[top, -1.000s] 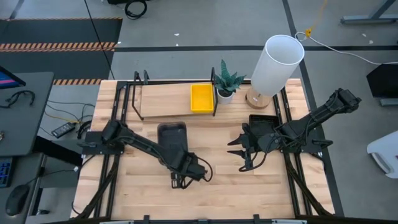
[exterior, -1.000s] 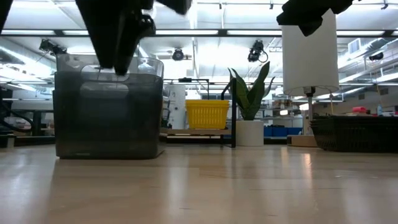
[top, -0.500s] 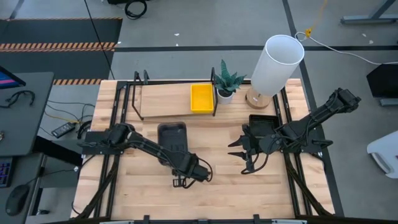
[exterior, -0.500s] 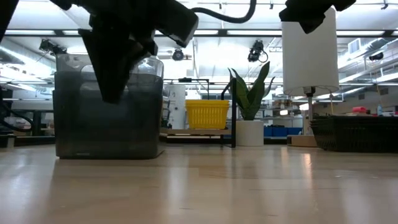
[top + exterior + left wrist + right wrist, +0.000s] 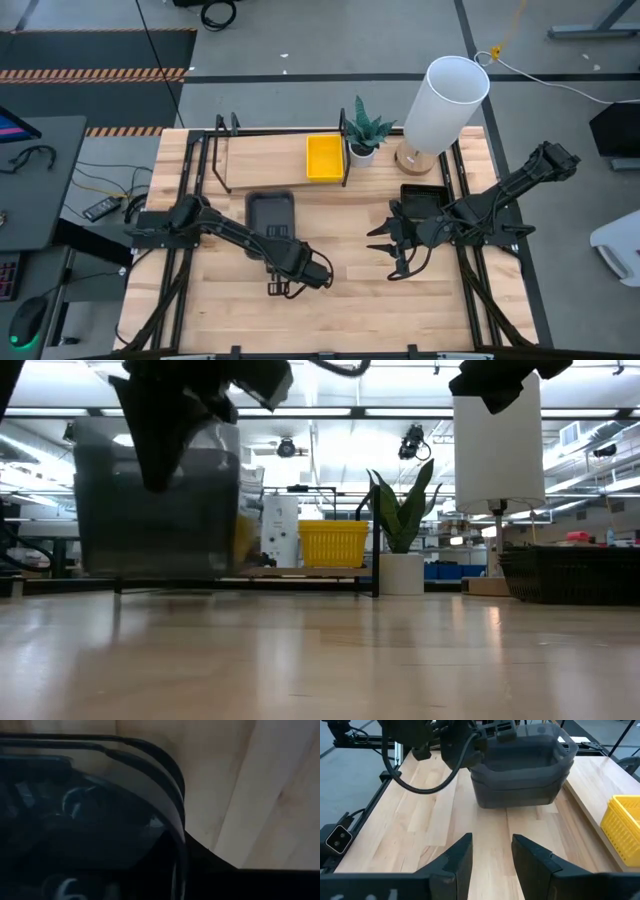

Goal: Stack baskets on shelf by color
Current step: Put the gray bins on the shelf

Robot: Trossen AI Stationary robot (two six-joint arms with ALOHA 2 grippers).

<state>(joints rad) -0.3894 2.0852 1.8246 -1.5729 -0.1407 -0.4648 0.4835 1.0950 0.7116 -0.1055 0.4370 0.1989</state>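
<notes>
1. Left gripper (image 5: pixel 272 240) pinches the near rim of the dark grey basket (image 5: pixel 270 212); basket hangs clear of the tabletop (image 5: pixel 350 300), tilted, as seen in the low view.
2. Shelf (image 5: pixel 265 160) lies just beyond the held basket; yellow basket (image 5: pixel 323 157) sits on its right end.
3. Right gripper (image 5: pixel 383 247) waits well to the right, fingers (image 5: pixel 455 860) spread, nothing between them.
4. Black basket (image 5: pixel 421 199) sits on the table just behind the right gripper.
</notes>
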